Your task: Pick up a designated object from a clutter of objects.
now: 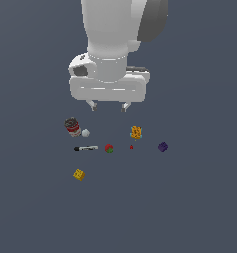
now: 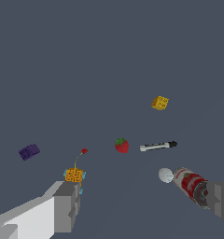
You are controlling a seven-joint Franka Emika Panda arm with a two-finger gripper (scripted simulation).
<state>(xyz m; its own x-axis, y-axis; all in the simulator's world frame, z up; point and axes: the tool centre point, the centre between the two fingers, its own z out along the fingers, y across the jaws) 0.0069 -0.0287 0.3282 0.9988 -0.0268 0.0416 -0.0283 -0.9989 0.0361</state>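
The small bright yellow cube with dark dots (image 1: 79, 174) lies on the grey floor, nearest the camera in the exterior view, left of centre; it also shows in the wrist view (image 2: 160, 102). My gripper (image 1: 108, 105) hangs open and empty well above the clutter, its two fingertips wide apart. In the wrist view one finger (image 2: 67, 207) stands in front of the orange box and the other finger (image 2: 222, 200) covers the end of the can. The yellow cube is far from both fingers.
Red-white can (image 1: 72, 126) lies beside a white lump (image 1: 85, 133). Black-white marker (image 1: 85, 148), red-green ball (image 1: 108, 148), tiny red bit (image 1: 132, 147), orange speckled box (image 1: 136, 132) and dark purple cube (image 1: 162, 147) are spread across the floor.
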